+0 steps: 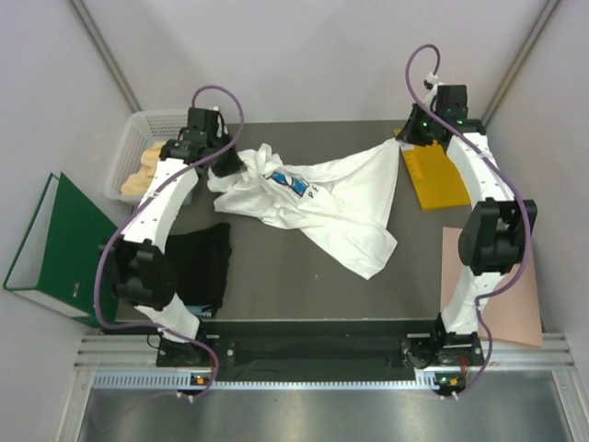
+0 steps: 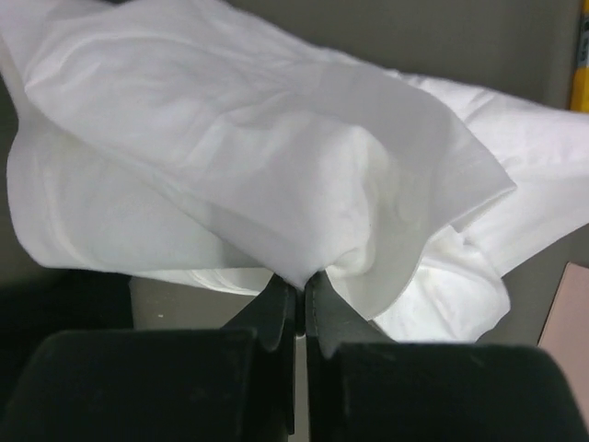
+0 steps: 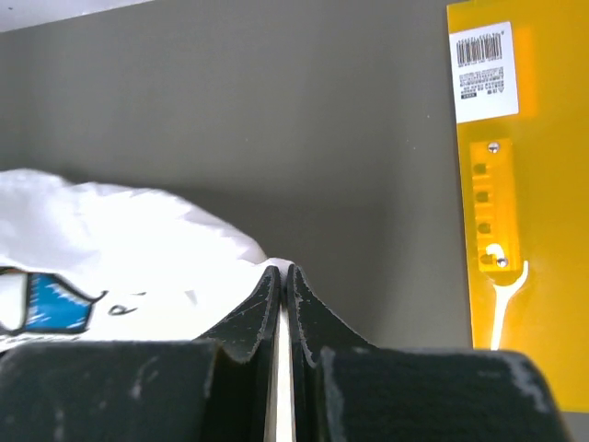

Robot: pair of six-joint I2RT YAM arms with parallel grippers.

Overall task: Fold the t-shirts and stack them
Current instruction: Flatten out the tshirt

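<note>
**Strung up at both ends, not folded yet**

Looking at the large white cotton t-shirt with the blue chest print: stretched long-ways from 10 to 2 o'clock across the far table, sagging toward 5. Pinched tight at 10 by the left gripper and at 2 by the right gripper. Probably wants laying flat next. Plain black t-shirt parked at 8, nearer the left arm.

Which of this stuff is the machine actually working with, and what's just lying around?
Job: white t-shirt, pinched by left gripper and right gripper; black t-shirt.
Lying about: orange-yellow folder, pink paper sheet, green binder, white basket.
</note>
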